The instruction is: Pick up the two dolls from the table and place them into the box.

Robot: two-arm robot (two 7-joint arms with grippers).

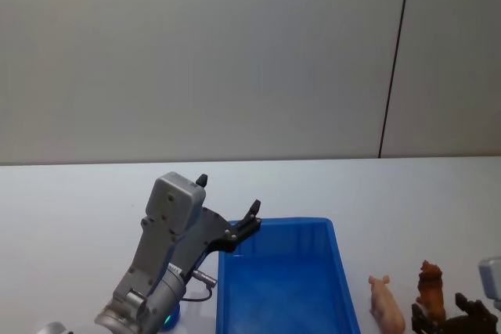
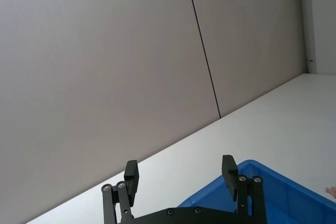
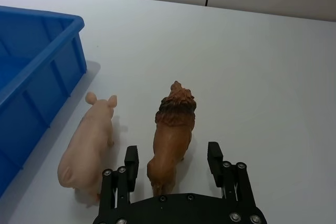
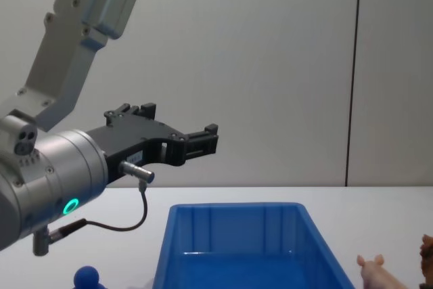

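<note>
Two dolls stand side by side on the white table (image 1: 70, 209), right of the blue box (image 1: 293, 222): a pink pig (image 1: 386, 301) (image 3: 86, 142) nearest the box (image 3: 42, 72), and a brown lion (image 1: 430, 287) (image 3: 170, 135) beyond it. My right gripper (image 3: 172, 151) (image 1: 446, 312) is open, its fingers on either side of the lion's hindquarters, apart from it. My left gripper (image 1: 228, 193) (image 2: 179, 167) (image 4: 179, 120) hangs open and empty in the air over the box's far left corner. The box (image 4: 233, 206) holds nothing.
A small blue knob (image 4: 86, 277) sits on the table by the left arm's base, left of the box. A grey wall with a dark vertical seam (image 1: 395, 60) rises behind the table. Open tabletop lies behind the box and right of the lion.
</note>
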